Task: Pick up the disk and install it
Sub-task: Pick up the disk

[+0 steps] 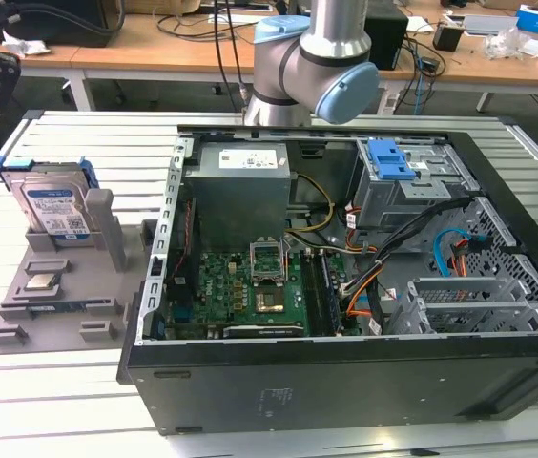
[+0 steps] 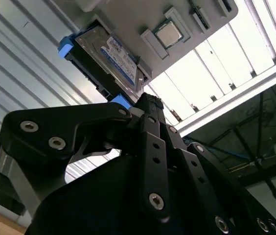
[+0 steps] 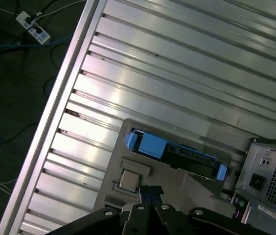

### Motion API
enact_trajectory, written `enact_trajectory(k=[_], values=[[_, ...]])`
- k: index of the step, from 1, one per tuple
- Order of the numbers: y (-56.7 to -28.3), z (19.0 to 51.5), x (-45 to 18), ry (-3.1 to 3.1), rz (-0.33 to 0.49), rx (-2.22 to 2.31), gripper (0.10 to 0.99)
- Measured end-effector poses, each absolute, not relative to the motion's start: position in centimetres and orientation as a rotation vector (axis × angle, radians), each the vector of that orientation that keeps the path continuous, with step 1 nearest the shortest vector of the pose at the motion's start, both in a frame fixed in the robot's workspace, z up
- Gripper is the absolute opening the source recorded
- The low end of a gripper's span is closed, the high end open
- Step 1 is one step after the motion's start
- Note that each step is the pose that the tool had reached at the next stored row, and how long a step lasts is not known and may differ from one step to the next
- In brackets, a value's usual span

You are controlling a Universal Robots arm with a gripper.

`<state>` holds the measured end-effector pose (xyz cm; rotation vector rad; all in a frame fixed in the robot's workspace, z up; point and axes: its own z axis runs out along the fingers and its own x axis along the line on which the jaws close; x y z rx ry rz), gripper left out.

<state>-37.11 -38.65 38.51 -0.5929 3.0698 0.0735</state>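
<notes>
The disk [image 1: 56,210], a silver drive with a white-and-blue label and a blue frame, stands on edge in a grey holder [image 1: 59,310] on the exterior view's left. Both wrist views show it from above: its label face [image 2: 118,56] in the second, its blue-framed edge [image 3: 177,152] in the first. My gripper [image 2: 150,100] hangs well above the holder, apart from the disk. Its black fingers meet at the tips with nothing between them [image 3: 149,190]. The arm [image 1: 312,57] rises behind the open computer case [image 1: 345,382].
A small square processor chip [image 1: 40,281] lies on the holder in front of the disk. Inside the case are a motherboard [image 1: 259,281], cables, and a grey drive cage [image 1: 407,196] with a blue latch [image 1: 388,160]. A ribbed aluminium table [image 1: 69,401] surrounds everything.
</notes>
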Motion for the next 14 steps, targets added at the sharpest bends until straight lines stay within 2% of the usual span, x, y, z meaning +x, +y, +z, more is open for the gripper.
enact_trajectory(k=[14], values=[[-38.65, 38.51, -37.11, 2.954, 0.076, -1.045, 0.106]])
